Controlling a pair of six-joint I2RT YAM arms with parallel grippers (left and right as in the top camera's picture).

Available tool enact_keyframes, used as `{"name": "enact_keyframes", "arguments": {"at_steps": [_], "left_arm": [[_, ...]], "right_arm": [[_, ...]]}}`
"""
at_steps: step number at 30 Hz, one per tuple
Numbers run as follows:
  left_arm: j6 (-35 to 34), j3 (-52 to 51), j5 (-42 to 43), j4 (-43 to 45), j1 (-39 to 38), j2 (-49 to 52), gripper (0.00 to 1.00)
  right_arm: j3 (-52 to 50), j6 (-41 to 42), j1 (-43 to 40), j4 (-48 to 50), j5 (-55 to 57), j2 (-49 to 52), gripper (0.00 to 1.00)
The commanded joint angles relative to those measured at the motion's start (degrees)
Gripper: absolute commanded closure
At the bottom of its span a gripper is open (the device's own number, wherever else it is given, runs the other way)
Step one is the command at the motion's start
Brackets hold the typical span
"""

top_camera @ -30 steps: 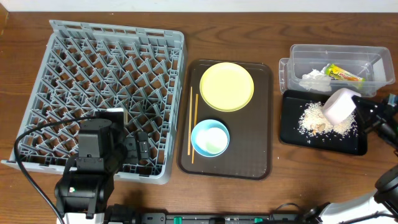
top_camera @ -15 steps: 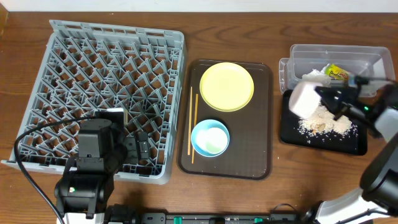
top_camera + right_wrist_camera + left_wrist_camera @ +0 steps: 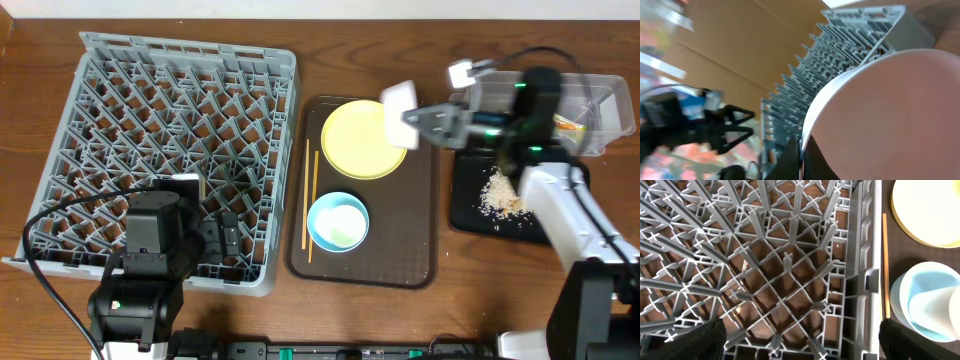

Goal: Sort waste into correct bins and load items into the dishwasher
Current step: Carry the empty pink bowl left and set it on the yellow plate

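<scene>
My right gripper (image 3: 418, 118) is shut on the rim of the white bowl (image 3: 400, 103) and holds it in the air, on its side, over the right edge of the yellow plate (image 3: 360, 140). In the right wrist view the bowl (image 3: 890, 115) fills the lower right of the frame, its rim between my fingers (image 3: 802, 155), with the grey dish rack (image 3: 840, 65) beyond. The blue bowl (image 3: 337, 221) and the chopsticks (image 3: 308, 200) lie on the brown tray (image 3: 420, 240). My left gripper (image 3: 800, 340) is open over the rack's (image 3: 170, 150) front right corner. Food scraps (image 3: 500, 192) lie in the black tray (image 3: 470, 215).
The clear tub (image 3: 590, 100) stands at the back right, partly hidden by my right arm; a bit of the yellow-green wrapper (image 3: 570, 125) shows in it. The blue bowl (image 3: 930, 305), plate (image 3: 927, 210) and a chopstick (image 3: 885, 265) show in the left wrist view.
My right arm has carried the white bowl left, from above the black tray to above the yellow plate's edge. The left arm has not moved.
</scene>
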Motion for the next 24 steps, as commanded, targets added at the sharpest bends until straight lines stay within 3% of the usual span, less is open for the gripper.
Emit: {"name": "enact_keyframes", "arguments": {"at_steps": [1, 12, 15, 24], "left_arm": [[-0.3, 1.0, -0.9, -0.1, 0.3, 0.0, 0.02], [-0.3, 1.0, -0.9, -0.1, 0.3, 0.0, 0.02], [-0.3, 1.0, -0.9, -0.1, 0.3, 0.0, 0.02], [-0.3, 1.0, -0.9, -0.3, 0.3, 0.0, 0.02]], "right_arm": [[0.1, -8.6, 6.7, -0.2, 16.7, -0.2, 0.99], [0.1, -35.6, 22.9, -9.4, 59.1, 1.1, 0.99], [0.1, -39.1, 25.2, -10.9, 62.1, 2.8, 0.99], [0.1, -39.1, 26.1, -10.1, 62.5, 10.9, 0.99]]}}
